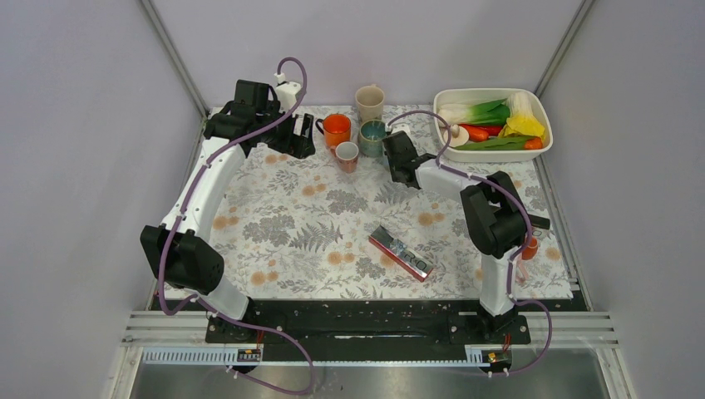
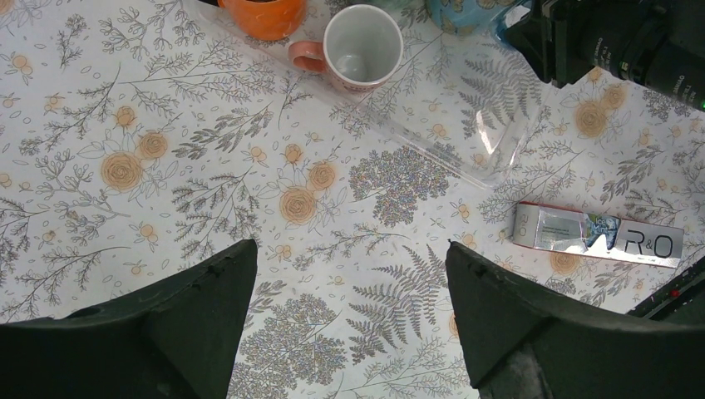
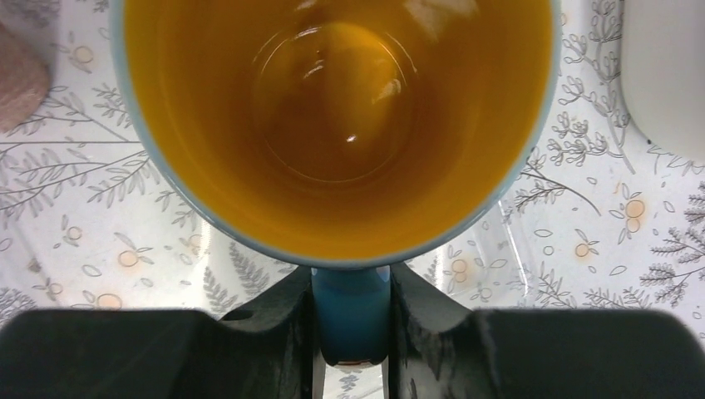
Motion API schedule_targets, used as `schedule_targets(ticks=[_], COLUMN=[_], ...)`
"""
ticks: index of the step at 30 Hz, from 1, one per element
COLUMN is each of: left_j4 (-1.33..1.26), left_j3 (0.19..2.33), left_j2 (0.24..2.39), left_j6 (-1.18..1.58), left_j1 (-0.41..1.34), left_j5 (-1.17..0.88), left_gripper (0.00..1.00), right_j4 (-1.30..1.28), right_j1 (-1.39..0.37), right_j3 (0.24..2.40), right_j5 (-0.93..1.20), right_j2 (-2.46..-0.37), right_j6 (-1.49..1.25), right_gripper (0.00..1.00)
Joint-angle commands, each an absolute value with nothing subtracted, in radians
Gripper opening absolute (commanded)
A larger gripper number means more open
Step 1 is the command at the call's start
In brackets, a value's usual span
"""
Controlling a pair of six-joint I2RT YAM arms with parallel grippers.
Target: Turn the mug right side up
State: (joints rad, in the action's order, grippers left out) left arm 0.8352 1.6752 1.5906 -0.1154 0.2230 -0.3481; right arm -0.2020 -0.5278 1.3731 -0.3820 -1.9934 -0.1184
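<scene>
A blue mug with an orange-yellow inside (image 1: 372, 137) stands mouth up on the floral cloth at the back middle. In the right wrist view its open mouth (image 3: 332, 108) fills the frame and its blue handle (image 3: 351, 312) sits between the fingers. My right gripper (image 1: 392, 150) (image 3: 351, 324) is shut on that handle. My left gripper (image 1: 293, 133) (image 2: 349, 307) is open and empty, above bare cloth at the back left, its fingers (image 2: 208, 291) wide apart.
An orange mug (image 1: 336, 129), a small pink mug (image 1: 347, 155) and a beige mug (image 1: 369, 101) stand upright close around the blue one. A white tub of vegetables (image 1: 492, 120) sits back right. A toothpaste box (image 1: 402, 253) lies mid-table.
</scene>
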Motion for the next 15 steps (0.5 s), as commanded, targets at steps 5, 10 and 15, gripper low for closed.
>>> schedule_targets(ticks=[5, 10, 15], left_j4=[0.792, 0.792, 0.792], left_j3=[1.675, 1.675, 1.675], left_j2=[1.546, 1.546, 1.549], left_j6=[-0.129, -0.13, -0.129], left_j1=[0.217, 0.218, 0.218], left_j5=[-0.354, -0.354, -0.356], left_gripper=[0.87, 0.87, 0.87], right_j4=[-0.208, -0.218, -0.225], right_j1=[-0.482, -0.477, -0.473], right_j3=[1.372, 1.37, 1.367], right_j5=[-0.382, -0.379, -0.368], right_j2=[-1.974, -1.965, -1.955], right_j6=[-0.042, -0.046, -0.055], right_gripper=[0.37, 0.42, 0.46])
